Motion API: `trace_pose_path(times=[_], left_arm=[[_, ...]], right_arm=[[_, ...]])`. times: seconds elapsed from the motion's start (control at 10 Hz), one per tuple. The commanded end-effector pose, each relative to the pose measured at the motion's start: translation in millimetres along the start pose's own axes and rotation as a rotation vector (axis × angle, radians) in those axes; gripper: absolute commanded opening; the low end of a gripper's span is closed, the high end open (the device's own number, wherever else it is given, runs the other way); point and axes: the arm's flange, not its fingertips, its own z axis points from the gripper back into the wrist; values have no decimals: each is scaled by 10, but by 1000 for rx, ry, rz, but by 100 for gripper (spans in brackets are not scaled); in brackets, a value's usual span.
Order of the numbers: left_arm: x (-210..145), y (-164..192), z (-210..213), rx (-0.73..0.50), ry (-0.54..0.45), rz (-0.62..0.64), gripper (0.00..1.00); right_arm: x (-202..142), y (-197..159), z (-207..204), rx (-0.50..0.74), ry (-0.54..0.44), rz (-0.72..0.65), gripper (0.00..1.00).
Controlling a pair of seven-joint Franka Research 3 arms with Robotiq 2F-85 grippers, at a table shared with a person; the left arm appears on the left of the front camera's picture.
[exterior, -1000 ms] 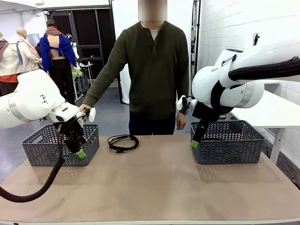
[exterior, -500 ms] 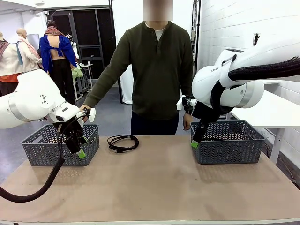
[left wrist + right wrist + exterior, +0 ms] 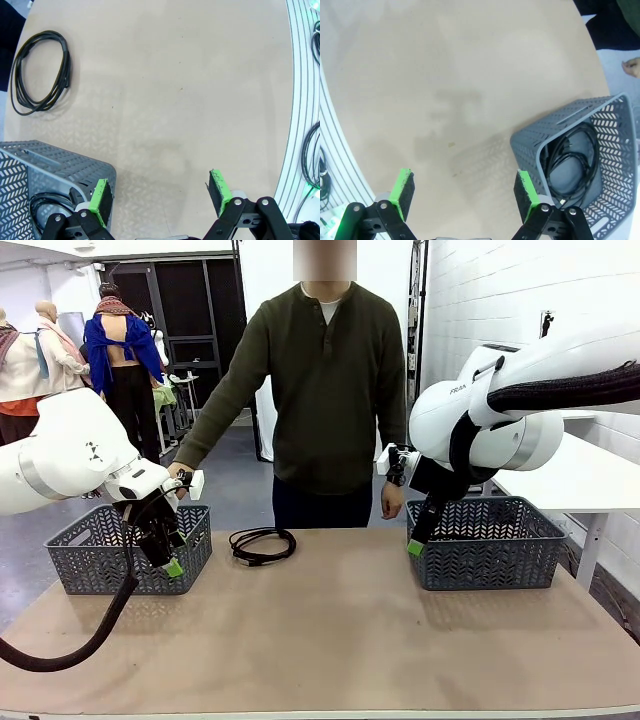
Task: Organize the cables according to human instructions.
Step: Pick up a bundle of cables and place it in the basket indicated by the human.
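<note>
One coiled black cable (image 3: 262,545) lies loose on the surface (image 3: 330,640), near the far edge and a little left of centre, between the two grey baskets and just in front of the person (image 3: 325,390) standing at the far side. The left wrist view picks up the same coil well apart from the left tool (image 3: 162,197), which hangs by the near right corner of the left basket (image 3: 90,565) with its green pads spread wide and nothing between them. A cord shows inside that basket in the left wrist view, low in the corner. The right tool (image 3: 465,195) is likewise spread and empty, hanging just beside the left wall of the right basket (image 3: 580,150), where at least one coil already sits. You can expect the loose cable to be light and limp: thin cord, loosely wound, likely to sag and unwind if you lift it by a single strand. Better to pinch across the bundled turns where they lie closest together, so all loops come up at once. The jacket looks smooth, so close firmly. Plug position on the coil is too small to make out. Which basket it belongs in depends on the person's signal; an arm is stretched out to the left basket here.
</note>
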Motion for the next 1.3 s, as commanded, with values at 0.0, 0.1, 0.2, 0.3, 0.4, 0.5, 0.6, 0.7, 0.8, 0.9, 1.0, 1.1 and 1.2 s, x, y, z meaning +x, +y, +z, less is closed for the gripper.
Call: trace_pose_path(times=[0.0,0.1,0.2,0.3,0.4,0.5,0.6,0.7,0.8,0.9,1.0,1.1,1.2], left_arm=[[106,46,-34,2,26,45,100],[270,113,-79,-1,46,38,100],[477,204,-121,-14,67,47,100],[700,308,-183,-15,98,61,100],[890,397,-229,-7,117,70,100],[1053,466,-292,4,147,69,100],[1210,574,-352,-9,172,82,100],[1350,702,-412,-7,180,118,100],[1458,822,-424,9,180,136,100],[1504,905,-460,20,156,160,100],[1525,964,-480,21,142,176,100],[1510,992,-482,8,128,183,100],[1444,874,-469,15,136,150,100]], right_arm=[[11,-14,2,-3,7,0,100],[11,-14,2,-3,7,0,100],[11,-14,2,-3,7,0,100],[11,-14,2,-3,7,0,100],[11,-14,2,-3,7,0,100],[11,-14,2,-3,7,0,100],[11,-14,2,-3,7,0,100],[11,-14,2,-3,7,0,100],[11,-14,2,-3,7,0,100],[11,-14,2,-3,7,0,100],[11,-14,2,-3,7,0,100],[11,-14,2,-3,7,0,100],[11,-14,2,-3,7,0,100]])
